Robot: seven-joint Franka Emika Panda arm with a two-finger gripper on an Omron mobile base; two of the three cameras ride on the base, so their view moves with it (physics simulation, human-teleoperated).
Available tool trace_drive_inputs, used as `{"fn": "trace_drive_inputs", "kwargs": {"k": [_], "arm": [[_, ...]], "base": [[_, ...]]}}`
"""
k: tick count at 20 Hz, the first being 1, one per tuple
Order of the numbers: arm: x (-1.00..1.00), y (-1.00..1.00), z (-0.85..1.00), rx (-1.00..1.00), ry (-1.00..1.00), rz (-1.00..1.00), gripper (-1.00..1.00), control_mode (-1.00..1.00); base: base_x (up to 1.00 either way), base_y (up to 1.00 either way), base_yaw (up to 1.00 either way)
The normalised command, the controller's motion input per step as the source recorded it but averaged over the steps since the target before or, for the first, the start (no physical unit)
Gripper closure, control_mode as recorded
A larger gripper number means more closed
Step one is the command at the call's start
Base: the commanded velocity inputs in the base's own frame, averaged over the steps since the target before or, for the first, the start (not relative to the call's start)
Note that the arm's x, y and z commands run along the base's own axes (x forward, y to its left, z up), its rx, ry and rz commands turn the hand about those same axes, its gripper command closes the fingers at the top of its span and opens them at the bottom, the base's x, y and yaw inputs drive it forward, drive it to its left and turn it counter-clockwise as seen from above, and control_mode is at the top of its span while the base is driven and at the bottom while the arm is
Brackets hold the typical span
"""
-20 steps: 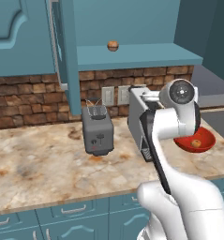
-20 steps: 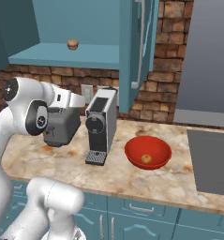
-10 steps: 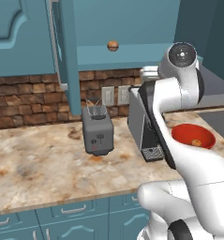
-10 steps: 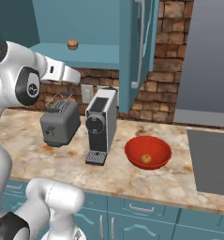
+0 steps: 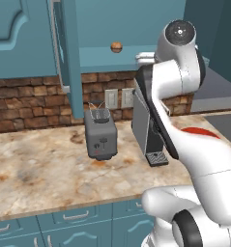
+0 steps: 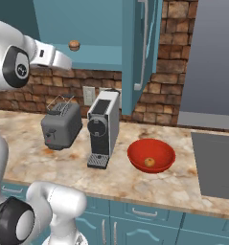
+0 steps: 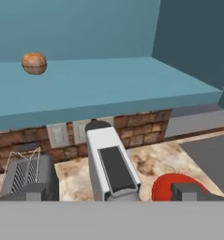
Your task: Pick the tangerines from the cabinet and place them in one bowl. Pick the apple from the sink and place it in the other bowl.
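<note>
A brownish tangerine (image 7: 34, 63) sits on the cabinet shelf (image 7: 108, 84), up and left of the end effector (image 7: 108, 192), well apart from it. The end effector's fingers (image 7: 186, 191) stand wide apart, empty. Below the shelf, another tangerine (image 6: 149, 162) lies in the red bowl (image 6: 151, 154) on the tabletop (image 6: 135, 182), right of the coffee machine (image 6: 103, 127) and toaster (image 6: 62, 125).

A rendered home kitchen: a marbled tan counter (image 6: 135, 179) backed by a brick wall, with a grey toaster (image 6: 61, 126) at nine o'clock of a coffee machine (image 6: 102, 128). Teal drawers (image 6: 144, 215) run below, an open teal wall cabinet (image 5: 136, 62) above. A dark slab (image 6: 215, 165) at three o'clock may be a sink
</note>
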Motion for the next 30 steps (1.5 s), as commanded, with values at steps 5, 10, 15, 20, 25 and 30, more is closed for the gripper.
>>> {"fn": "trace_drive_inputs", "kwargs": {"k": [5,10,15,20,25,30], "arm": [[0.17,0.18,0.03,0.1,0.0,0.06,-1.0,-1.0],[0.19,0.04,0.0,0.09,-0.04,0.07,-1.0,-1.0],[0.3,0.08,0.0,0.04,-0.09,0.08,-1.0,-1.0],[0.41,0.1,0.0,0.0,-0.07,0.07,-1.0,-1.0],[0.5,0.17,0.0,0.0,0.0,0.09,-1.0,-1.0],[0.42,0.11,0.0,-0.01,0.0,0.06,-1.0,-1.0]], "base": [[0.0,0.0,0.0],[0.0,0.0,0.0],[0.0,0.0,0.0],[0.0,0.0,0.0],[0.0,0.0,0.0],[0.0,0.0,0.0]]}}
